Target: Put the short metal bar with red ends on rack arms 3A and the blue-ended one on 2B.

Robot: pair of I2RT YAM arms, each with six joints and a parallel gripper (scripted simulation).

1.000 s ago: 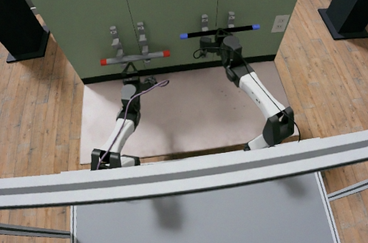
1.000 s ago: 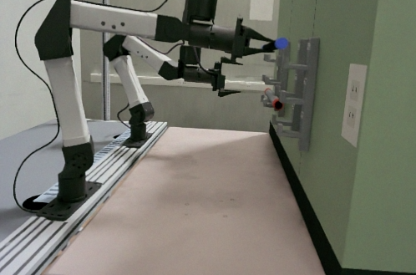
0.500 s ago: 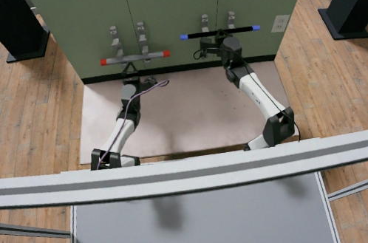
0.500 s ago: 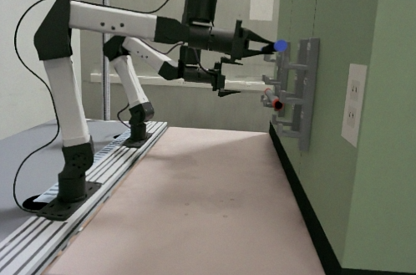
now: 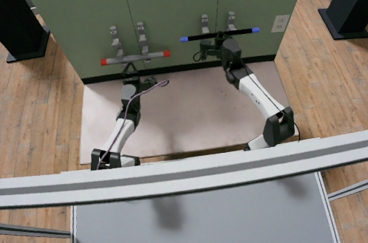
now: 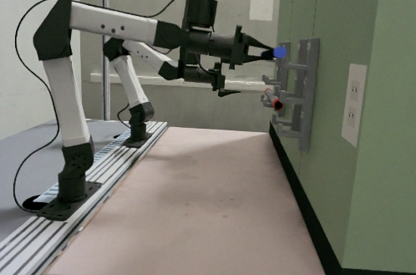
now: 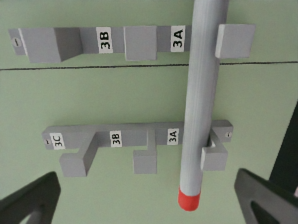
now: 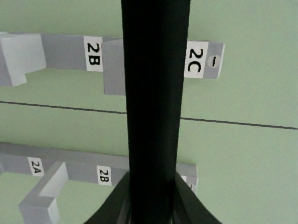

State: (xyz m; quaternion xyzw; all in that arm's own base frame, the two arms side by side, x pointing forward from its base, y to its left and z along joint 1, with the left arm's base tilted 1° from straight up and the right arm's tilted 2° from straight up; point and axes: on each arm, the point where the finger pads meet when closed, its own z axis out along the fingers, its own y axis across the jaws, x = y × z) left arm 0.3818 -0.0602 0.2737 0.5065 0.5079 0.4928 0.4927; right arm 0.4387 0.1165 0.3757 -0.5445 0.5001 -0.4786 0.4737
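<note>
The red-ended grey bar (image 5: 134,57) (image 6: 273,99) (image 7: 202,90) rests on the two rack arms beside the 3A labels (image 7: 177,38) (image 7: 173,136); its red end extends past one arm. My left gripper (image 5: 130,66) (image 6: 234,88) (image 7: 147,178) is open and empty, in front of this bar and clear of it. My right gripper (image 5: 222,35) (image 6: 268,55) (image 8: 151,180) is shut on the black bar with blue ends (image 5: 196,37) (image 6: 280,52) (image 8: 155,90). It holds the bar in front of the upper part of its rack. In the right wrist view the bar passes between the 2B label (image 8: 93,53) and the 2C label (image 8: 195,60).
The 3-series rack arms (image 7: 74,164) for 3B and 3C hold nothing. A lower 2-series rack arm (image 8: 41,207) shows between labels 2A and 2B. The green wall (image 5: 166,0) is behind the racks, with an outlet plate (image 5: 280,24) (image 6: 354,102) on it.
</note>
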